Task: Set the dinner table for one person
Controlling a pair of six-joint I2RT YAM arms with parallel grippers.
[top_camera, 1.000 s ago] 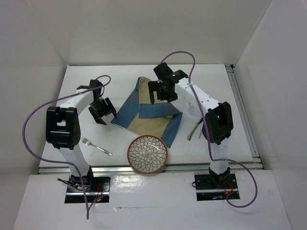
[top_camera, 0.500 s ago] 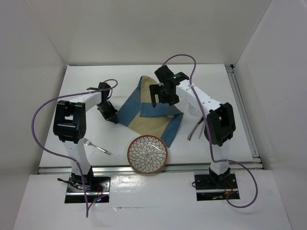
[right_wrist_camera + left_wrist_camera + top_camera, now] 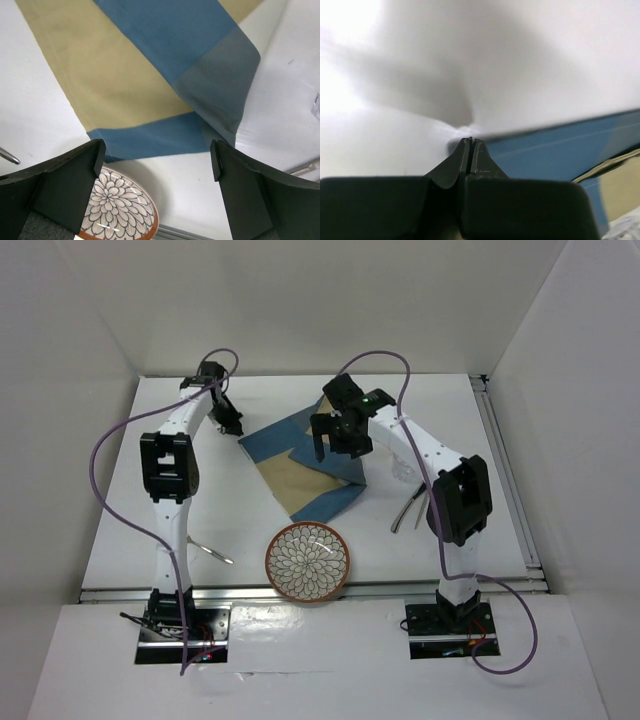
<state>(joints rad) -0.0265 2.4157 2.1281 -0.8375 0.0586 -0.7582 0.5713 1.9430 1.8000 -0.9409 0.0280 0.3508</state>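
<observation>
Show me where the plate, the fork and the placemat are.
plate (image 3: 308,560), top view, patterned centre.
fork (image 3: 215,555), top view, handle.
placemat (image 3: 292,480), top view, tan middle.

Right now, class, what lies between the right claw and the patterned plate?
From the right claw toward the plate: the folded blue-and-tan placemat, then a bare strip of dinner table. The top and right wrist views show it.

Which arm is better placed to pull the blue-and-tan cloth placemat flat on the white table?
Left. The left tool is shut on a corner of the blue-and-tan checked cloth placemat, so it can probably pull at once. The right tool hangs open above the cloth and holds nothing.
</observation>
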